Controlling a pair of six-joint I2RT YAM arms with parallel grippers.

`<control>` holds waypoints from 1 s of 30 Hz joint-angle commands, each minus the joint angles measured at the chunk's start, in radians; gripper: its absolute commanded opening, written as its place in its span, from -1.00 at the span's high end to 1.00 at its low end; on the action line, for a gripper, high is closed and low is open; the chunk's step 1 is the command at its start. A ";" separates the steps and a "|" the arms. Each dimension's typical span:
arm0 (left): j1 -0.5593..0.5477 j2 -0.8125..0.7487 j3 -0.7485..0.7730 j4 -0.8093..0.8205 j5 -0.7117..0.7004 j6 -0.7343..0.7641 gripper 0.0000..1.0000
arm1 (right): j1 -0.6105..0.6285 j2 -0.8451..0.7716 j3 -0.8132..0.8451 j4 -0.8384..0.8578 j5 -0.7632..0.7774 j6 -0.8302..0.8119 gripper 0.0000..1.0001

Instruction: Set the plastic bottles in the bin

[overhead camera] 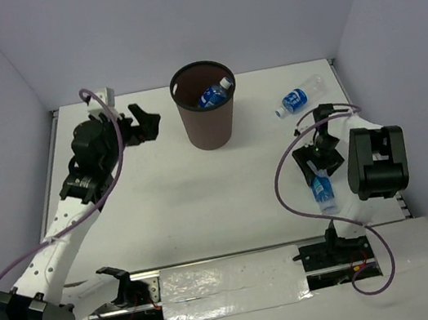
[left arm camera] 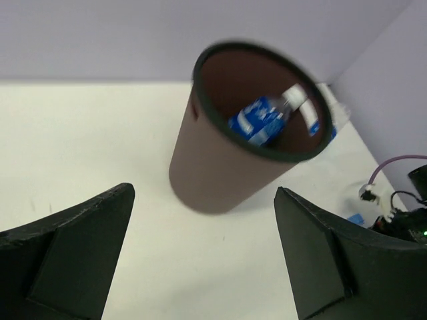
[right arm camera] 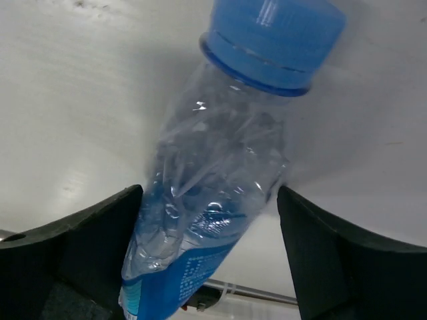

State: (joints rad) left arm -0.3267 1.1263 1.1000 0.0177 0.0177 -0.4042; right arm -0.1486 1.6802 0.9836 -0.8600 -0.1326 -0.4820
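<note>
We find the bin (overhead camera: 208, 124) far centre, a first bottle (overhead camera: 213, 94) inside. The left arm stretches far, left gripper (overhead camera: 148, 122) wide, empty, beside the bin. The right arm folds downward, right gripper (overhead camera: 317, 168) wide, straddling a second bottle (overhead camera: 323, 190) near right.

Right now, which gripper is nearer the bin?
Left. The left gripper hangs just left of the bin; the right gripper sits far off to its right, straddling a bottle.
</note>
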 commanded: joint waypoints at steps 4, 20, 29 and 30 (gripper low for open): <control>0.009 -0.151 -0.255 0.025 -0.085 -0.179 -0.99 | 0.001 0.006 0.036 0.035 -0.011 -0.061 0.10; 0.015 -0.237 -0.351 0.076 -0.074 -0.229 -0.99 | 0.352 0.051 0.955 0.027 -0.482 0.118 0.44; 0.015 -0.316 -0.420 0.061 -0.061 -0.297 -0.99 | 0.509 0.251 1.250 0.389 -0.437 0.443 0.34; 0.015 -0.321 -0.420 0.056 -0.061 -0.298 -0.99 | 0.515 0.251 1.209 0.473 -0.397 0.450 0.28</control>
State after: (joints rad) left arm -0.3164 0.8310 0.6823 0.0395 -0.0505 -0.6712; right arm 0.3302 1.8946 2.2303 -0.5812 -0.5873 -0.1467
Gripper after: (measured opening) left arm 0.994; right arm 0.429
